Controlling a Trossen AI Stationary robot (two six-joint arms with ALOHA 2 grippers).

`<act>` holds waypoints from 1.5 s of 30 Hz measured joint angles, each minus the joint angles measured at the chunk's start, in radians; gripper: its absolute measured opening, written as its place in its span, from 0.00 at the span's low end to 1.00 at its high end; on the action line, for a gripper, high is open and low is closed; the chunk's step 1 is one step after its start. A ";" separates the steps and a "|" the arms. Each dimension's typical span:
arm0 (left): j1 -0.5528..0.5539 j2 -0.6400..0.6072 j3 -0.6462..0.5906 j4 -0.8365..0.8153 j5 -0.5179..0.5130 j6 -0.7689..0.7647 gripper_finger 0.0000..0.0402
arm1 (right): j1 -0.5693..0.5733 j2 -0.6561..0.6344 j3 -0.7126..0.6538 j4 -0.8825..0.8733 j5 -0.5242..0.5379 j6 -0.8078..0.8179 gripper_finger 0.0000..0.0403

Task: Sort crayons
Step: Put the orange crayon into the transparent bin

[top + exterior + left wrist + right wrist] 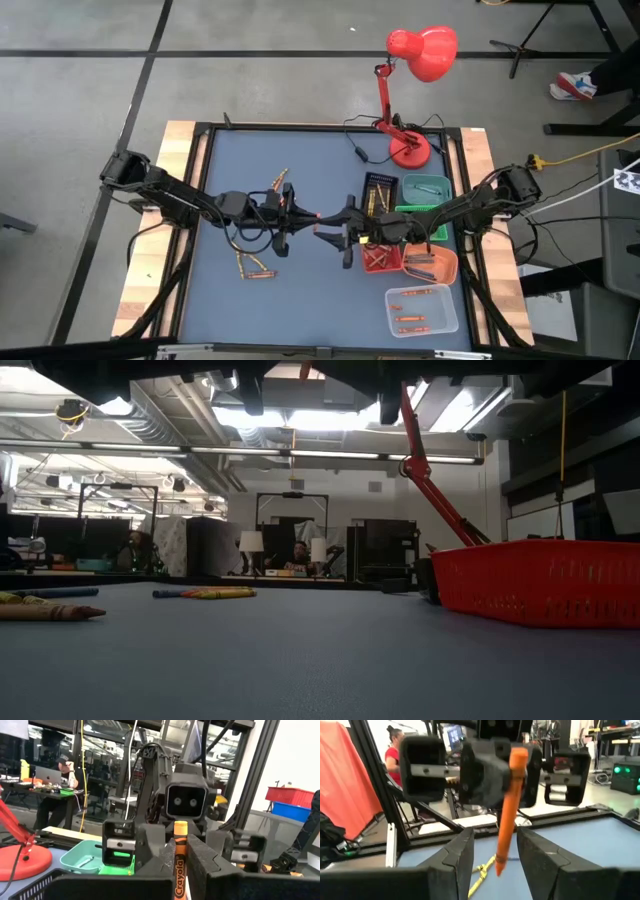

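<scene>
So the blue-topped desk [300,290] with wooden side strips has both arms meeting mid-desk. Red desk lamp [415,60] stands at the far edge. On the right there's a cluster of small plastic trays: a red mesh one [380,259], an orange one [440,265], a green one [428,190], and a clear one [425,308] nearest. The left tool [492,772] is pinching an orange wax crayon [509,810], held up off the desk. The right tool [495,852] faces it, fingers spread either side of the crayon's tip. A few loose crayons [255,267] lie on the left.
</scene>
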 joint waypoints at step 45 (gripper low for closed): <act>-0.008 0.000 0.000 -0.449 0.035 -0.143 0.24 | -0.028 -0.322 0.000 -0.939 -0.315 0.370 0.03</act>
